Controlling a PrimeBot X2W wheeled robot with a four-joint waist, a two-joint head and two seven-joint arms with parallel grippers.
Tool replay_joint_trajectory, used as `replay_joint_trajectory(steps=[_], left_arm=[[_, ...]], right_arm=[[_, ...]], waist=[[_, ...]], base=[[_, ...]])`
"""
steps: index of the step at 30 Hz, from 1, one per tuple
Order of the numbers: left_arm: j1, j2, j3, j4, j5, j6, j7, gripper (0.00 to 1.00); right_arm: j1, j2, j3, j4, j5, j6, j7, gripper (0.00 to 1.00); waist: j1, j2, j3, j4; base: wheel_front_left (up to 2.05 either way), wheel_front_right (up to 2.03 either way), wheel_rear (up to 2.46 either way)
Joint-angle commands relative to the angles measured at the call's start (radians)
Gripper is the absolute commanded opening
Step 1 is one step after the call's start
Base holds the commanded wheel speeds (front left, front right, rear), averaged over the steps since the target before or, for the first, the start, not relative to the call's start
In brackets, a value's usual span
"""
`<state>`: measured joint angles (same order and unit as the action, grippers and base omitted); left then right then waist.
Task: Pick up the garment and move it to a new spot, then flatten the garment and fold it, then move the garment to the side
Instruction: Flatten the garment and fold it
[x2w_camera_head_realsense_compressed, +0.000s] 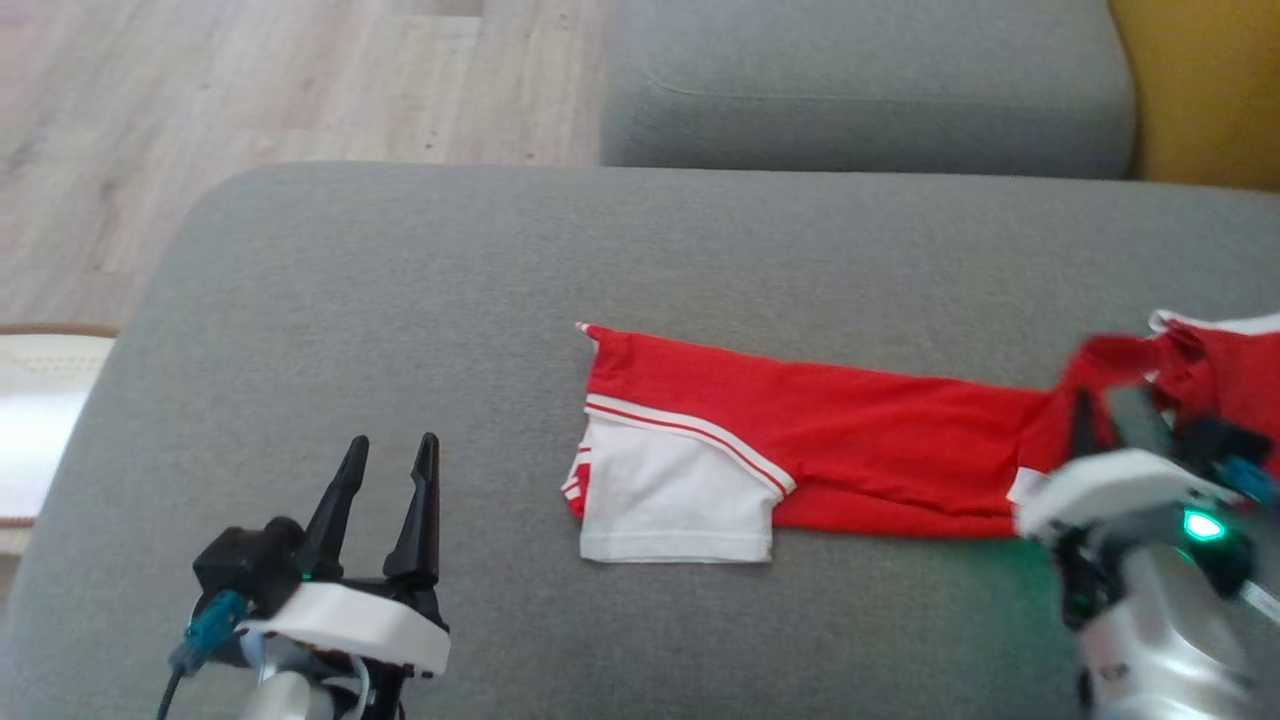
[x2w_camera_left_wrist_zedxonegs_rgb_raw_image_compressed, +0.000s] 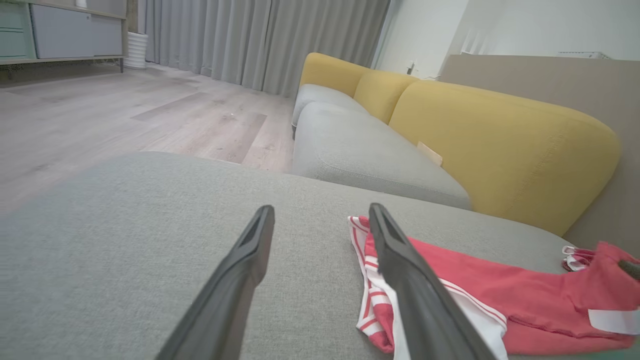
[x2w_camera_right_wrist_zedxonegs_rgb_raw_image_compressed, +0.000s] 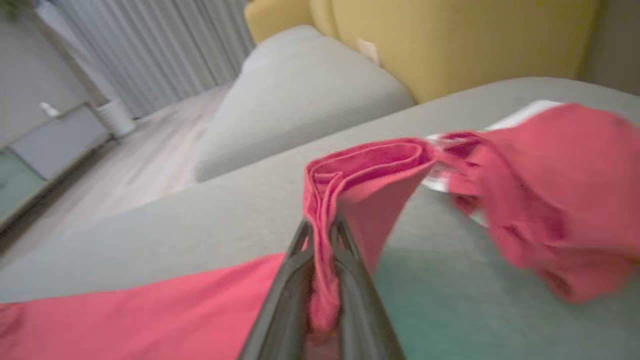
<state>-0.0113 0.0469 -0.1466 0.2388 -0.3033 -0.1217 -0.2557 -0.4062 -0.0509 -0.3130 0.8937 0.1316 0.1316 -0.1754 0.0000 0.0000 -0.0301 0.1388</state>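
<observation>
Evidently the folding step is in hand: one end of the red-and-white shirt (x2w_camera_head_realsense_compressed: 800, 450), stretched across the grey seat cushion (x2w_camera_head_realsense_compressed: 400, 280), is pinched in a bunched fold by the right gripper (x2w_camera_right_wrist_zedxonegs_rgb_raw_image_compressed: 321, 227), its jaws closed. The left gripper (x2w_camera_head_realsense_compressed: 390, 445) is held wide open and empty, near the white sleeve (x2w_camera_head_realsense_compressed: 670, 490). Next, the pinched end would probably need carrying over toward the sleeve and laying flat.

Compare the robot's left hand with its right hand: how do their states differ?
The left hand is open; the right hand is shut. The left hand holds nothing; the right hand pinches a raised fold of the red garment. Both have two dark fingers and sit over the grey cushion.
</observation>
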Motion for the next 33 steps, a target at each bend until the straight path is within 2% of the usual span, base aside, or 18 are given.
replay_joint_trajectory(steps=[1, 8, 14, 18, 21, 27, 32, 33], left_arm=[[-0.040, 0.003, 0.034, -0.033, 0.000, 0.003, -0.006, 1.00], [-0.037, 0.003, 0.029, -0.027, 0.009, 0.001, -0.006, 1.00], [-0.031, 0.003, 0.024, -0.021, 0.017, -0.001, -0.006, 1.00], [-0.035, 0.003, 0.007, -0.011, 0.017, -0.003, -0.006, 1.00], [-0.037, 0.003, 0.005, -0.008, 0.016, -0.004, -0.006, 1.00], [-0.037, 0.003, 0.000, -0.005, 0.018, -0.005, -0.006, 1.00], [-0.041, 0.003, 0.007, 0.006, 0.028, -0.002, -0.006, 1.00], [-0.041, 0.003, 0.010, 0.010, 0.035, -0.001, -0.006, 1.00]], right_arm=[[-0.068, 0.000, 0.082, -0.038, 0.061, -0.001, 0.003, 0.00], [-0.037, 0.000, 0.479, -0.154, 0.410, -0.001, 0.027, 0.00], [-0.025, 0.001, 0.697, -0.185, 0.551, -0.001, 0.000, 0.00], [-0.047, 0.001, 0.817, -0.133, 0.650, -0.001, -0.040, 0.00], [-0.071, 0.001, 0.870, -0.080, 0.689, -0.001, -0.060, 0.00], [-0.112, 0.001, 0.949, -0.001, 0.776, -0.001, -0.081, 0.00], [-0.132, 0.001, 1.034, 0.026, 0.811, -0.001, -0.086, 0.00], [-0.129, 0.001, 1.047, 0.026, 0.817, -0.001, -0.086, 0.73]], waist=[[0.0000, 0.0000, -0.010, 0.019], [0.0000, 0.0000, -0.024, 0.093], [0.0000, 0.0000, -0.020, 0.166], [0.0000, 0.0000, -0.009, 0.232], [0.0000, 0.0000, -0.002, 0.262], [0.0000, 0.0000, 0.018, 0.297], [0.0000, 0.0000, 0.029, 0.298], [0.0000, 0.0000, 0.027, 0.295]], base=[[0.00, 0.00, 0.00], [0.00, 0.00, 0.00], [0.00, 0.00, 0.00], [0.00, 0.00, 0.00], [0.00, 0.00, 0.00], [0.00, 0.00, 0.00], [0.00, 0.00, 0.00], [0.00, 0.00, 0.00]])
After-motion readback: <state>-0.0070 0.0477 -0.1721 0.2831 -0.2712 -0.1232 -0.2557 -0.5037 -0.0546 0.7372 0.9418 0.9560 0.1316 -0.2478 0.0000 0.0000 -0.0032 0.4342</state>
